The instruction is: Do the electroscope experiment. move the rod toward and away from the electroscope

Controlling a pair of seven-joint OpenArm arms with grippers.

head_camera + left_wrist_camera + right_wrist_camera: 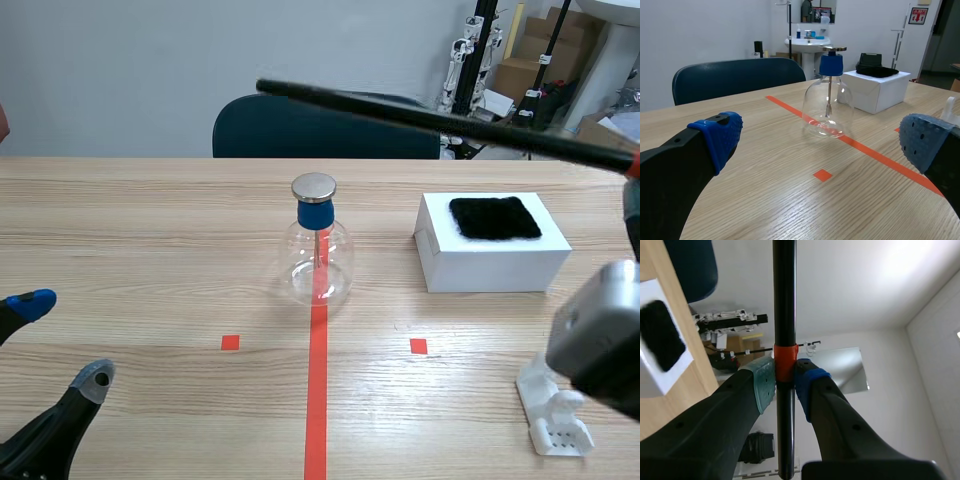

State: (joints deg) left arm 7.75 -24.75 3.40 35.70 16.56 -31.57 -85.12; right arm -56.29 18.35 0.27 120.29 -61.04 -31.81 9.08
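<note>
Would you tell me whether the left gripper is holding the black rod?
No, the left gripper stands open and empty, while the rod is clamped in the right gripper.

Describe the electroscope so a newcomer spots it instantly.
On the wooden table, find the long tape line down the middle. The electroscope stands on it: a clear glass flask with blue stopper and round metal cap, unlike the opaque white box beside it.

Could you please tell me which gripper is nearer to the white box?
Right. The right gripper holds the rod up beside the box; the left gripper lies far across the table.
</note>
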